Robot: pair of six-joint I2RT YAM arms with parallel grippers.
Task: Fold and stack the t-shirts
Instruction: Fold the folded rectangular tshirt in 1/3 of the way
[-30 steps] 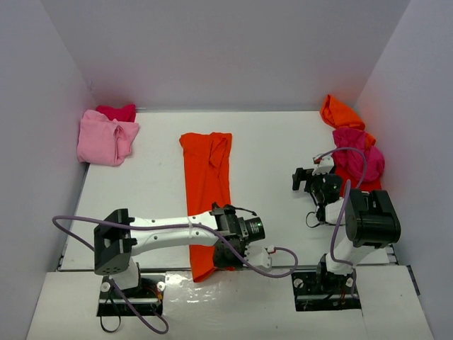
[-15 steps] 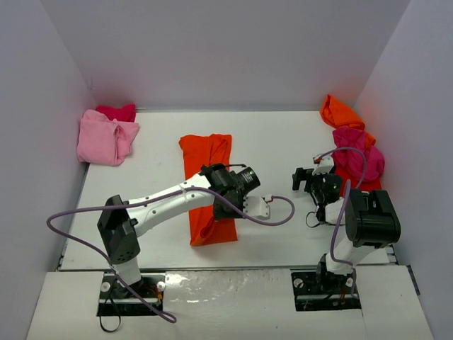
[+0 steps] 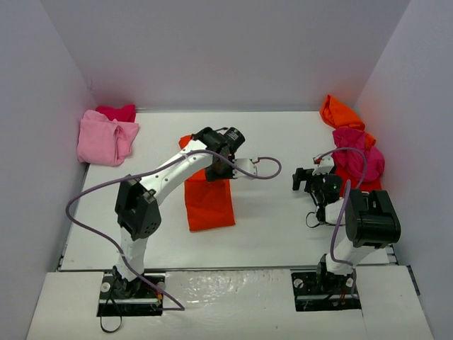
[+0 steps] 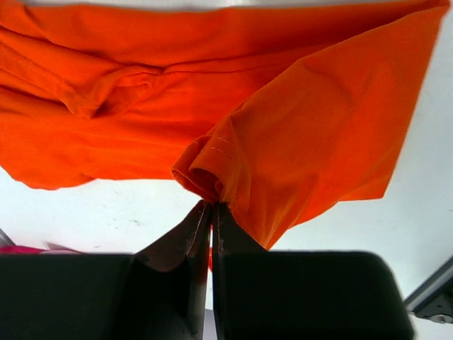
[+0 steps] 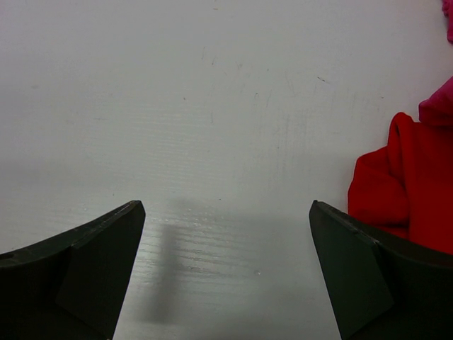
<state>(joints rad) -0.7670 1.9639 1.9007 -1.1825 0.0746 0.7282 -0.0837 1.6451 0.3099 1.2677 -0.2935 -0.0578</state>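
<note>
Cloth is bunching between the fingers of the left gripper (image 4: pixel 212 207). The wrist view is showing them pressed together on a stitched hem of the orange-red t-shirt (image 4: pixel 318 120), a pinch that the top view is hiding under the wrist. From above, the left gripper (image 3: pixel 216 168) is reaching out over the middle of the table (image 3: pixel 283 219). The orange-red t-shirt (image 3: pixel 209 202) is lying beneath it as a strip running far to near, its pinched end lifted over the rest.

The right gripper (image 5: pixel 225 207) is holding its fingers wide apart over bare tabletop, gripping nothing. Its own camera is catching only the edge of a red t-shirt (image 5: pixel 414 191). The top view is placing the right gripper (image 3: pixel 306 178) just left of a heap by the right wall — that red t-shirt, a magenta t-shirt (image 3: pixel 357 152) and an orange t-shirt (image 3: pixel 338 112). At the far left, a light pink t-shirt (image 3: pixel 105 139) is lying against a second magenta piece (image 3: pixel 117 112).
</note>
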